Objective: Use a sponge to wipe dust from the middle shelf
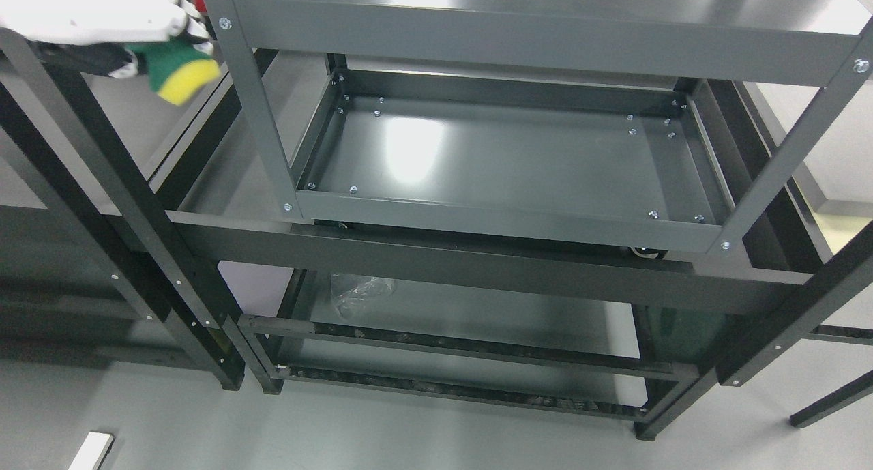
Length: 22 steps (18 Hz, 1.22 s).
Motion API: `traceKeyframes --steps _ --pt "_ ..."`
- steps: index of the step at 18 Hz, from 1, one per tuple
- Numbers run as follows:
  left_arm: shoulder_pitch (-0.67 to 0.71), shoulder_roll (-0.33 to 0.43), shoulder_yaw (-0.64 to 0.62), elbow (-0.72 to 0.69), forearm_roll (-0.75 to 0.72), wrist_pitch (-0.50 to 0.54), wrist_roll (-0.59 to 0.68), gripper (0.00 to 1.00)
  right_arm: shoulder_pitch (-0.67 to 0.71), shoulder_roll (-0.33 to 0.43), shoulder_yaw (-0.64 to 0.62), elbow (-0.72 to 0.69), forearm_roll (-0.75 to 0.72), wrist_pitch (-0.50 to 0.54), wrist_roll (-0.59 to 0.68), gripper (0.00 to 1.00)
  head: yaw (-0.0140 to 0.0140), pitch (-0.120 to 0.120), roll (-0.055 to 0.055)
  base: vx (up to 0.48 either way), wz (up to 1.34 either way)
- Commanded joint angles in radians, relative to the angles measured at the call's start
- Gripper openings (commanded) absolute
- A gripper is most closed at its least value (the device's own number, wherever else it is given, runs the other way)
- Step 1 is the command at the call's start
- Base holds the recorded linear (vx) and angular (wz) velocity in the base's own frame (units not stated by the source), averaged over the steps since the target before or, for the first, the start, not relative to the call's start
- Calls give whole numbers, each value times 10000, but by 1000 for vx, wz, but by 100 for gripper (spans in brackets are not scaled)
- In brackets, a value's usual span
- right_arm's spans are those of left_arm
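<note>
A white robot hand (102, 16) is seen at the upper left corner, its fingers closed around a green-and-yellow sponge (181, 71), which projects below and to the right of the knuckles with the yellow face turned downward. The arm behind it is cut off by the frame, but it is the left one. The middle shelf (518, 163), a shallow grey tray with a raised rim, lies well below and to the right of the hand, beyond the grey upright post (256, 108) that stands just beside the sponge. The likeliest fault from here would be a collision: if the hand is carried straight across, the sponge or the fingers could be caught on that post or on the top shelf (545, 37) overhanging the tray. Only part of the sponge appears to be gripped, so it might be pulled loose on contact with the rim. The screw heads (351, 189) along the tray's edges could also snag it.
</note>
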Motion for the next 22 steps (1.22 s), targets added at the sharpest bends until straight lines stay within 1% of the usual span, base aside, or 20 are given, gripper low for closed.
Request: traceKeyframes --steps 1,4,6,7,8,10,12,13,14,15,16,18,22 --pt "132 246 1057 -368 369 3 1184 1 1 -175 0 -174 0 729 30 100 0 0 0 0 0" --pt "-664 -2236 782 -352 324 3 1690 1 1 -175 0 -174 0 729 30 100 0 0 0 0 0" --pt "-1521 -3832 -28 -185 262 3 1722 1 1 -175 0 -174 0 729 15 100 0 0 0 0 0" --pt "-2087 -4751 -549 150 201 3 1738 1 1 -175 0 -174 0 729 30 100 0 0 0 0 0" --pt "-2625 -5686 -888 685 -12 108 1753 0 1 -175 0 -174 0 729 30 100 0 0 0 0 0" --pt "-3638 -7986 -1060 2354 -930 171 1875 0 1 -175 0 -174 0 729 30 100 0 0 0 0 0" --pt "-4329 -9325 -1075 3584 -1545 171 2166 0 1 -175 0 -174 0 729 30 100 0 0 0 0 0" --pt "-4728 -9832 -1075 4349 -1958 171 2395 0 1 -175 0 -174 0 729 15 100 0 0 0 0 0" --pt "-5005 -9832 -1091 4980 -2327 171 2595 0 1 -175 0 -174 0 729 30 100 0 0 0 0 0" --pt "-5266 -9832 -1455 5624 -2968 232 2794 0 1 -175 0 -174 0 729 15 100 0 0 0 0 0" --pt "-5375 -9832 -2173 5919 -3294 460 3115 0 1 -175 0 -174 0 729 30 100 0 0 0 0 0" --pt "-5376 -9832 -3554 6196 -3297 815 4111 1 1 -175 0 -174 0 729 15 100 0 0 0 0 0" --pt "-5330 -9832 -4830 6305 -3236 1168 4497 1 1 -175 0 -174 0 729 30 100 0 0 0 0 0"
